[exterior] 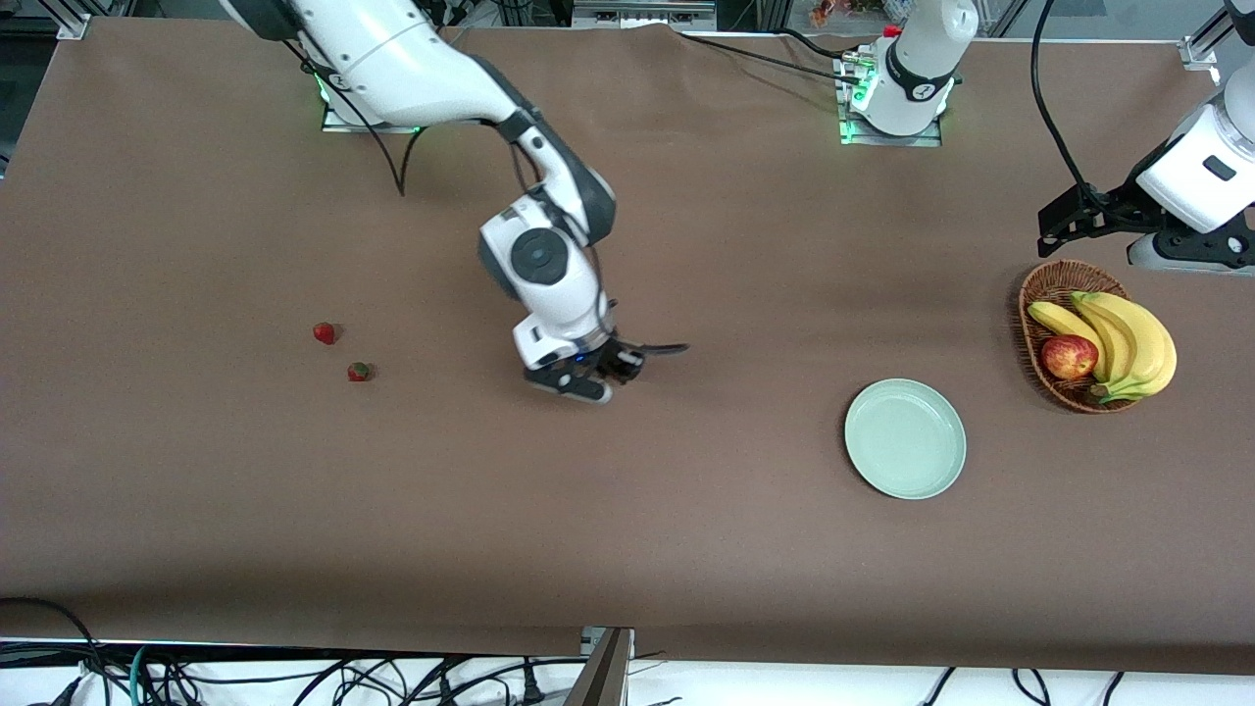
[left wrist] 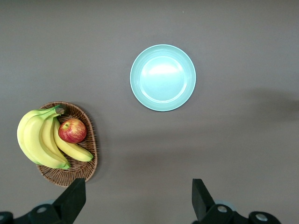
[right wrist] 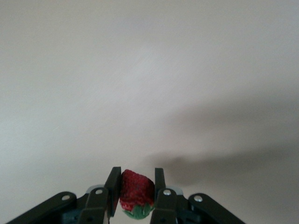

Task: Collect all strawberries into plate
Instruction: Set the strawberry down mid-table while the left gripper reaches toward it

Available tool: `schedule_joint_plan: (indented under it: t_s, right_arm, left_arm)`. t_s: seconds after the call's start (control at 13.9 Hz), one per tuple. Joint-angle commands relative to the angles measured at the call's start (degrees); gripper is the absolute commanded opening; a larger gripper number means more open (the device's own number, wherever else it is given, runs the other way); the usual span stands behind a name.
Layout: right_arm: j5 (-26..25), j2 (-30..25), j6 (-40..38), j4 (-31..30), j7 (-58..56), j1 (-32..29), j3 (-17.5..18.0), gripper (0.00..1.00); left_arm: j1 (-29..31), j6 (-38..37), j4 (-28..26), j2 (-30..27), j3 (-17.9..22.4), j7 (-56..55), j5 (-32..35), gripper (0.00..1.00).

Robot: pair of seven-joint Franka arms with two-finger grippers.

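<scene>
My right gripper [exterior: 627, 365] is shut on a strawberry [right wrist: 136, 193], red with a green cap, held between its fingers [right wrist: 113, 185] over the middle of the table. That berry is hidden in the front view. Two more strawberries [exterior: 325, 333] [exterior: 359, 372] lie on the table toward the right arm's end. The pale mint-green plate [exterior: 905, 438] is empty; it also shows in the left wrist view [left wrist: 162, 77]. My left gripper [left wrist: 138, 198] is open and empty, high over the table beside the basket, and waits.
A brown wicker basket [exterior: 1041, 294] with bananas [exterior: 1128, 338] and a red-yellow apple [exterior: 1069, 356] stands at the left arm's end, farther from the front camera than the plate. A brown cloth covers the table.
</scene>
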Motion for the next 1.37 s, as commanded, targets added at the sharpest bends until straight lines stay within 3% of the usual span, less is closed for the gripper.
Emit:
schedule_joint_plan:
  t_s: [0.0,0.14,0.36,0.43,0.5,0.58,0.79,0.93,1.15,1.29]
  right_arm:
    - [0.89,6.40,4.33,7.95,8.24,4.68,-0.51,0.00]
    - [0.80,9.92,5.48,12.17,10.81,6.53,-0.51,0.00]
    - [0.80,11.78,8.38,13.07,10.73,7.41,-0.51,0.00]
    - [0.71,11.87,8.73,12.99,10.56,7.68,-0.51,0.19]
    - [0.37,11.61,8.56,12.90,10.29,7.59,-0.68,0.69]
    - [-0.07,11.17,8.39,12.99,9.77,7.42,-1.21,1.00]
    - [-0.69,8.46,4.63,12.99,6.44,3.83,-2.09,1.00]
    - [-0.52,4.42,-5.53,12.55,-1.61,-0.30,-1.92,1.00]
    - [-0.43,-0.68,-24.07,12.37,-20.76,-6.01,-2.18,1.00]
    - [-0.69,-2.27,-32.10,12.28,-31.50,-10.31,-3.23,1.00]
  left_arm:
    - [-0.09,-1.60,2.13,0.92,0.29,1.19,-0.08,1.00]
    - [-0.09,-1.60,2.13,0.92,0.29,1.19,-0.17,1.00]
    - [-0.09,-2.82,1.95,1.18,0.29,1.45,-0.25,1.00]
    - [-0.09,-2.83,1.86,1.36,0.29,1.62,-0.25,1.00]
    - [-0.26,-3.09,1.86,2.32,0.20,1.54,-0.25,1.00]
    - [-0.26,-4.31,1.86,2.68,0.20,1.71,-0.25,1.00]
    - [-0.18,-10.97,1.86,7.32,0.12,1.80,-0.34,1.00]
    - [-0.26,-10.83,1.95,9.79,-0.06,1.80,-0.69,1.00]
    - [-1.32,-4.34,1.77,14.52,-0.85,1.63,-6.73,1.00]
    - [-2.28,4.76,1.51,19.44,-1.73,0.75,-11.84,1.00]
